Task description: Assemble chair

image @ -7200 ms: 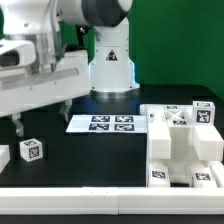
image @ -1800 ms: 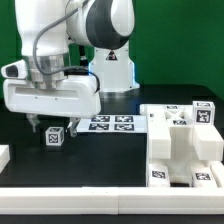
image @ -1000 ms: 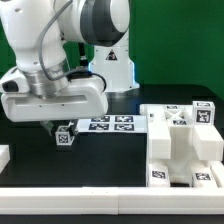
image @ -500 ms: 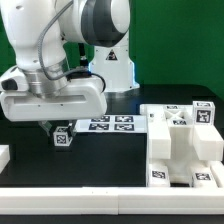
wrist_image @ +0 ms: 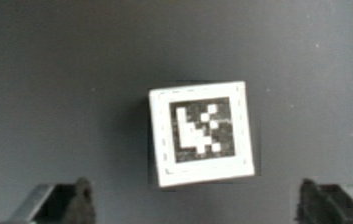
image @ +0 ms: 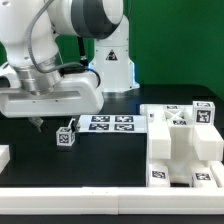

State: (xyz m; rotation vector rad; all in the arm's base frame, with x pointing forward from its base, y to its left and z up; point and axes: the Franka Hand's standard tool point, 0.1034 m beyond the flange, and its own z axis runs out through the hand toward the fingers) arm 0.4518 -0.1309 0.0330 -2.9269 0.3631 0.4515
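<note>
A small white cube piece with a black-and-white tag (image: 66, 136) lies on the black table just left of the marker board (image: 105, 124). My gripper (image: 55, 124) hovers just above it, open and empty, with one dark finger (image: 38, 125) to the cube's left. In the wrist view the cube's tagged face (wrist_image: 203, 132) sits free between my spread fingertips (wrist_image: 57, 200), and my gripper (wrist_image: 199, 205) holds nothing. The stepped white chair structure (image: 180, 145), made of tagged blocks, stands at the exterior view's right.
Another white piece (image: 4, 157) pokes in at the exterior view's left edge. The robot base (image: 112, 65) stands behind the marker board. The table's front edge runs along the bottom of the exterior view.
My gripper brought the cube from the left to beside the marker board. It has now lifted a little and shifted left, and the cube stays on the table.
</note>
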